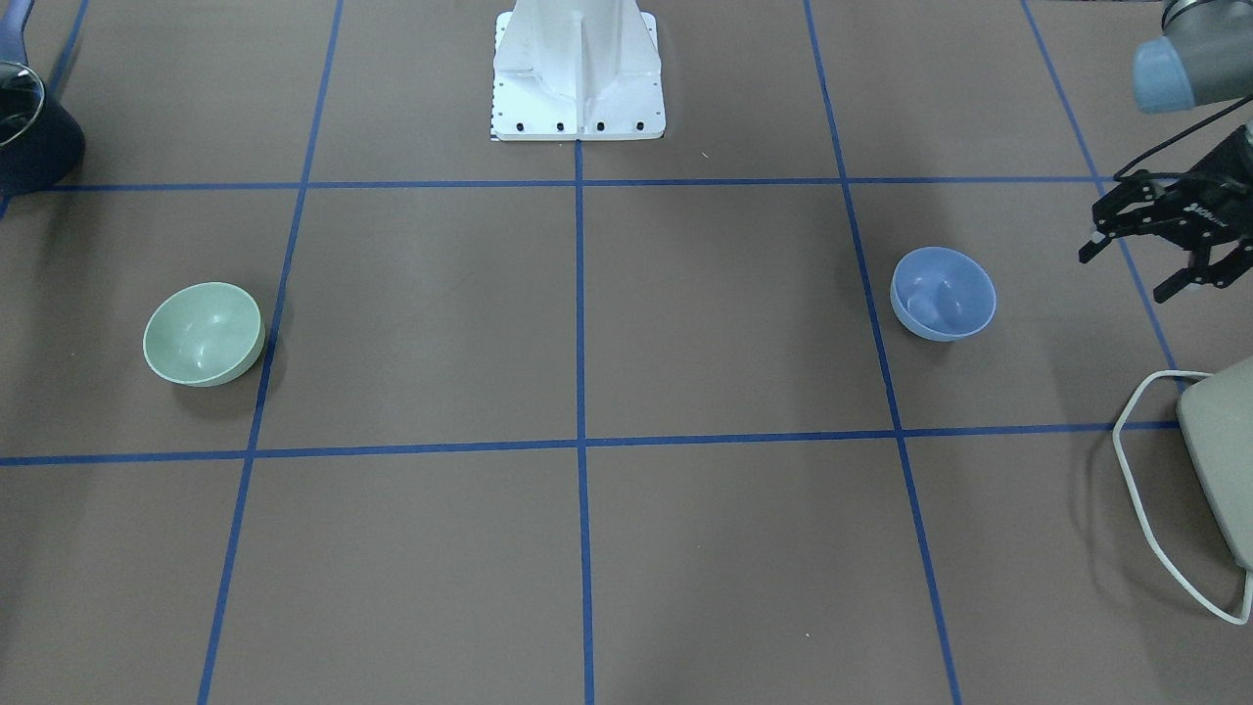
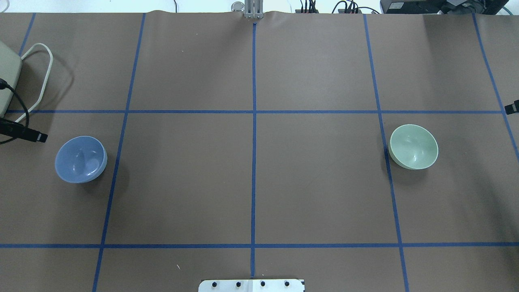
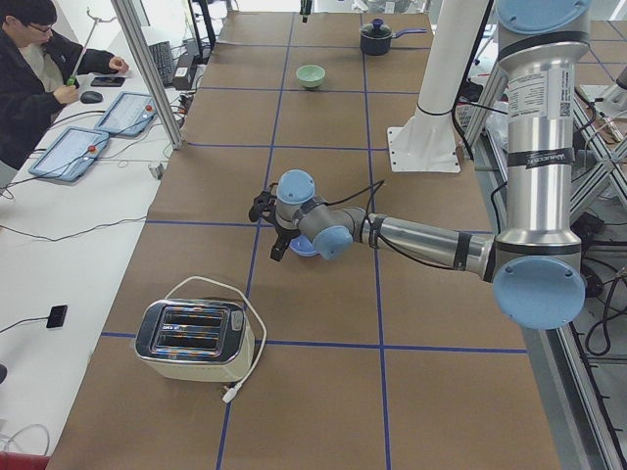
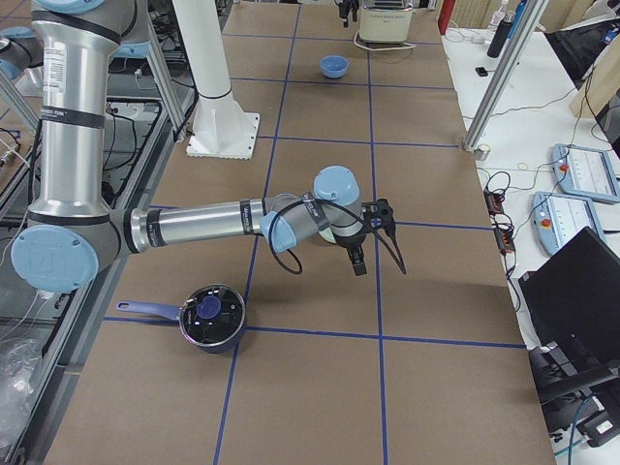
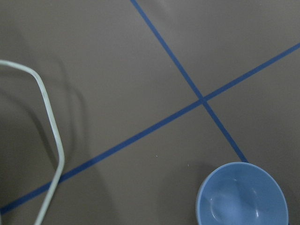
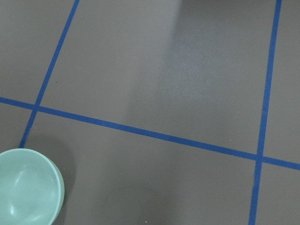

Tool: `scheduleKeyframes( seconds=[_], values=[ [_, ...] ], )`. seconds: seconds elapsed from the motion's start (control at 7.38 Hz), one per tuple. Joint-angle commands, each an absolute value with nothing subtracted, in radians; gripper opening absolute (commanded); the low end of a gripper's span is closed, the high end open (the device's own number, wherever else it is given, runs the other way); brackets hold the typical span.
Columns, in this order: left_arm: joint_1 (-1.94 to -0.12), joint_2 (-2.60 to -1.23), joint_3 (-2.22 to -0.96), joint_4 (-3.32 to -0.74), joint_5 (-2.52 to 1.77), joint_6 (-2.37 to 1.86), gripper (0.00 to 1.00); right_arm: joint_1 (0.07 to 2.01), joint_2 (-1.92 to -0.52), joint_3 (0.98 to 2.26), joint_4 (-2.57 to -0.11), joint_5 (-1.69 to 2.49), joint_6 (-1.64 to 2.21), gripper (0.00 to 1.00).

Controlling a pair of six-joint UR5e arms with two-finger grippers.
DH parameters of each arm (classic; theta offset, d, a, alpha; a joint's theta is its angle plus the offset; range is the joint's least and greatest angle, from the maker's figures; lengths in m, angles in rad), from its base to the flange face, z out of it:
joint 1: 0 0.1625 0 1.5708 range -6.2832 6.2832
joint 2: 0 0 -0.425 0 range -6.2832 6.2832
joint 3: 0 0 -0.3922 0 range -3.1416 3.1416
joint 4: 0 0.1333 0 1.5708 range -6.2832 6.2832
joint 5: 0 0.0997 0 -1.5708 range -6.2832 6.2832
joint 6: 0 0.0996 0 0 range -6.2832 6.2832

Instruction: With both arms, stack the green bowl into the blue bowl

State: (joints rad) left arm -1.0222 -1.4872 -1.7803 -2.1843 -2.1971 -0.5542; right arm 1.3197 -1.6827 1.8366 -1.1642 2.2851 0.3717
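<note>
The green bowl (image 1: 203, 333) stands upright and empty on the robot's right side of the table; it also shows in the overhead view (image 2: 413, 146) and the right wrist view (image 6: 28, 187). The blue bowl (image 1: 943, 293) stands upright and empty on the robot's left side, also seen from overhead (image 2: 80, 159) and the left wrist (image 5: 241, 194). My left gripper (image 1: 1126, 272) is open and empty, hovering outboard of the blue bowl. My right gripper (image 4: 373, 235) hovers outboard of the green bowl with fingers spread and empty; only a fingertip (image 2: 511, 107) shows overhead.
A toaster (image 3: 193, 338) with a white cord (image 1: 1136, 470) sits near the table's left end, beyond the blue bowl. A dark lidded pot (image 4: 211, 316) sits at the right end. The white pedestal (image 1: 578, 73) stands at the robot's side of the table.
</note>
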Motion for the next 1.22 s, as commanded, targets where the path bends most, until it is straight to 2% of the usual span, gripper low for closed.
scheduleKeyframes(
  seconds=[0.0,0.14,0.27,0.41,0.54,1.08],
  values=[
    [-0.921,-1.476,-1.778,-2.187,-2.102,-0.617,0.99,1.310,-1.690,1.836,-1.134,2.278,0.383,1.00],
    [-0.885,-1.468,-1.778,-2.192,-2.053,-0.615,0.98,1.310,-1.692,1.836,-1.134,2.276,0.383,1.00],
    [-0.843,-1.468,-1.778,-2.209,-1.984,-0.614,0.79,1.310,-1.692,1.836,-1.134,2.276,0.383,1.00],
    [-0.832,-1.468,-1.776,-2.210,-1.977,-0.609,0.21,1.310,-1.692,1.835,-1.134,2.276,0.383,1.00],
    [-0.831,-1.468,-1.776,-2.210,-1.977,-0.606,0.00,1.310,-1.692,1.835,-1.134,2.276,0.383,1.00],
    [-0.831,-1.496,-1.842,-2.206,-2.049,-0.610,0.00,1.310,-1.694,1.835,-1.132,2.278,0.383,1.00]
  ],
)
